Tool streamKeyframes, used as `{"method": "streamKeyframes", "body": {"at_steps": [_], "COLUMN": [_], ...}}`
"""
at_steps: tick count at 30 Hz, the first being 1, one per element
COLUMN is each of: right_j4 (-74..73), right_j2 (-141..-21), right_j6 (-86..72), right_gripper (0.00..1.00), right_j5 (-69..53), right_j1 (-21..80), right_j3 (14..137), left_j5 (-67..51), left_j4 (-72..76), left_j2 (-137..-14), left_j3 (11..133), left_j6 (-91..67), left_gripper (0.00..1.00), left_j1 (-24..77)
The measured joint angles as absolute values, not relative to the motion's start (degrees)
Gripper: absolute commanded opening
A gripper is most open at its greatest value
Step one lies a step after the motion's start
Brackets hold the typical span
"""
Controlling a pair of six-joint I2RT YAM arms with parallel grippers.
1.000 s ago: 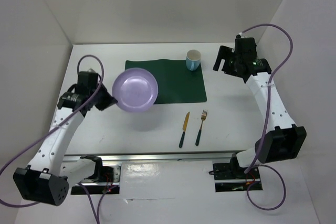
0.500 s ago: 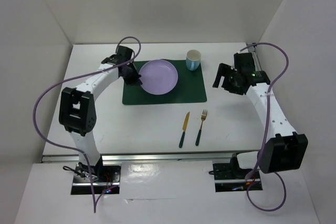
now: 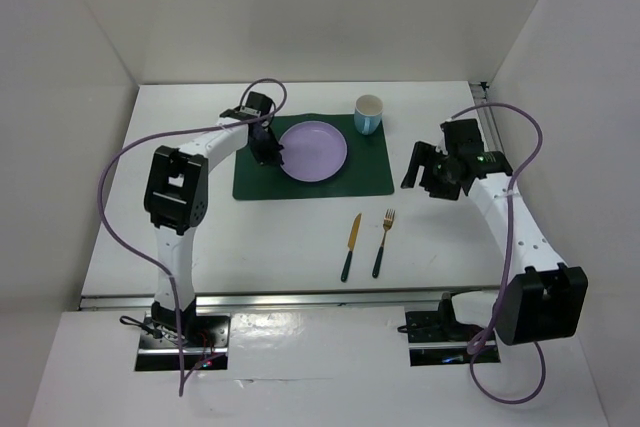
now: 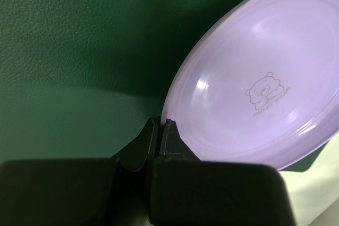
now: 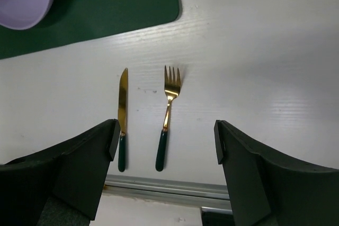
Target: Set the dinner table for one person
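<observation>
A lilac plate [image 3: 318,150] lies over the middle of the dark green placemat [image 3: 365,175] on the white dinner table [image 3: 270,237]. My left gripper [image 3: 268,151] is shut on the plate's left rim. In the left wrist view the left gripper [image 4: 161,125] pinches the plate [image 4: 254,88] at its edge, which casts a shadow on the placemat [image 4: 79,51]. My right gripper [image 3: 418,172] hangs open right of the mat, holding nothing. The right wrist view looks between the right gripper [image 5: 165,136] jaws down at a gold knife [image 5: 122,120] and fork [image 5: 168,109].
A pale blue cup [image 3: 369,114] stands at the mat's far right corner. The knife [image 3: 349,247] and fork [image 3: 383,243] lie side by side near the front edge, handles toward the metal rail [image 3: 320,299]. White walls enclose the table.
My left arm has swung the plate from beyond the mat's left edge to over its middle. The right gripper has come nearer and lower, its jaws a little narrower.
</observation>
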State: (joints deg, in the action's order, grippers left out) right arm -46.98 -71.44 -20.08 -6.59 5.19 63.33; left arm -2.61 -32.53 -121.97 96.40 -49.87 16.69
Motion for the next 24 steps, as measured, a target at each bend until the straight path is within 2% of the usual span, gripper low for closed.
{"method": "streamKeyframes", "body": {"at_steps": [4, 5, 8, 12, 14, 20, 24], "right_j4": [-47.40, -47.35, -47.31, -47.24, -47.11, -44.66, -42.26], "right_j2": [-70.22, -69.97, -69.67, -69.67, -69.67, -72.27, -75.29], "right_j6": [-20.08, -20.10, -20.10, -20.43, -21.47, -26.94, -30.50], "right_gripper": [0.84, 0.84, 0.84, 0.84, 0.84, 0.84, 0.84], "right_j5": [-7.42, -7.53, -7.97, -7.99, -7.35, -5.78, -5.61], "right_j1": [5.21, 5.21, 5.74, 8.84, 12.75, 28.14, 34.33], "right_j3": [61.54, 61.43, 61.41, 61.41, 61.41, 59.92, 55.94], "left_j5": [-2.20, -2.15, -1.65, -1.08, -0.82, 0.67, 2.85], "left_j4": [-32.97, -33.28, -34.26, -35.44, -35.90, -37.69, -39.75], "left_j2": [-123.11, -123.42, -124.36, -124.77, -124.77, -124.07, -121.30], "left_j3": [97.25, 97.82, 99.70, 101.16, 101.27, 101.12, 100.88], "left_j6": [-49.82, -49.80, -49.60, -49.28, -48.99, -47.81, -46.76], "left_gripper": [0.02, 0.14, 0.36, 0.45, 0.56, 0.57, 0.57], "left_j1": [16.82, 16.91, 17.21, 17.76, 17.87, 18.41, 18.74]}}
